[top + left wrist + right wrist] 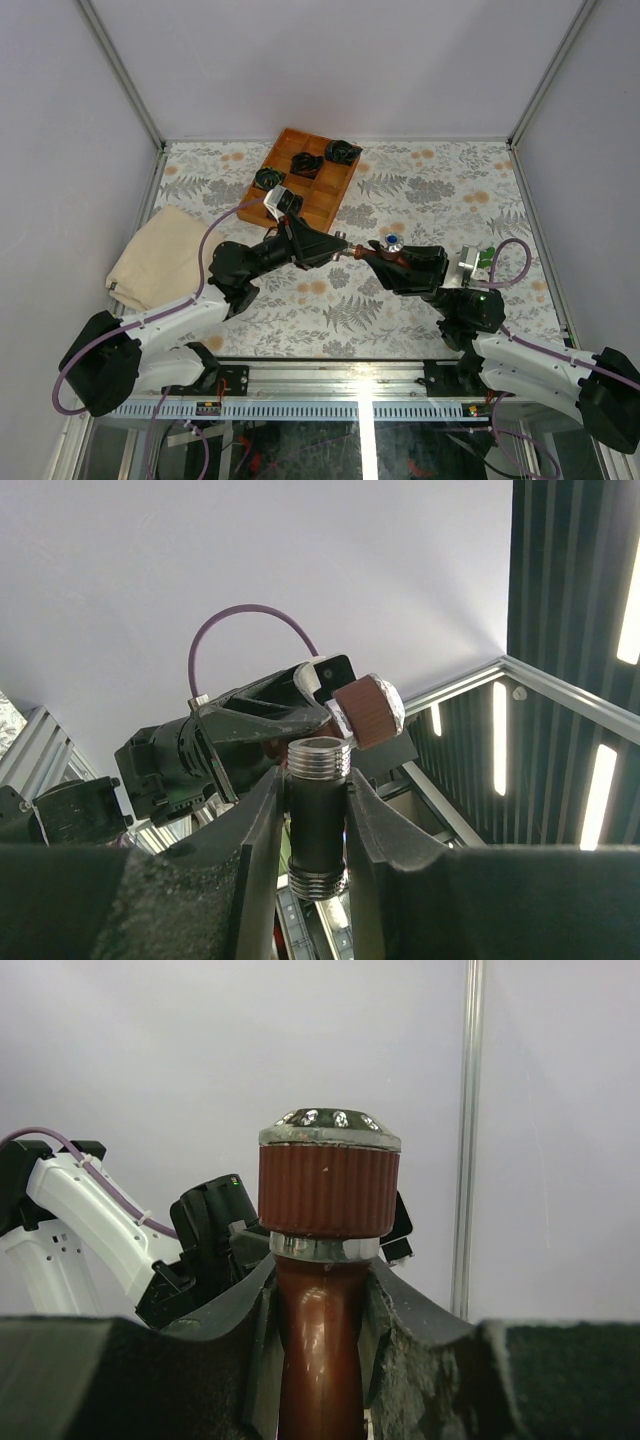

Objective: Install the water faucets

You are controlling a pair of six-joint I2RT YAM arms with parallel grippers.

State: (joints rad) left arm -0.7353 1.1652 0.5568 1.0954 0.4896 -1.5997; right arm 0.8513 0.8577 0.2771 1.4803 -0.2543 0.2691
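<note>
My left gripper (316,790) is shut on a short black pipe (318,825) with silvery threaded ends, held upright between the fingers. My right gripper (322,1270) is shut on the stem of the dark red-brown water faucet (325,1330). Its ribbed nut (328,1190), capped by a silvery end, stands above the fingers. In the top view the two grippers (342,246) (372,250) meet tip to tip above the table's middle. The faucet's other end sits close to the pipe. A bright green faucet (486,257) lies beside the right wrist.
A wooden tray (345,190) with black-and-green coiled bundles (306,164) stands at the back centre. A cream cloth (160,255) lies at the left. White walls and metal frame posts close in the patterned table (420,190).
</note>
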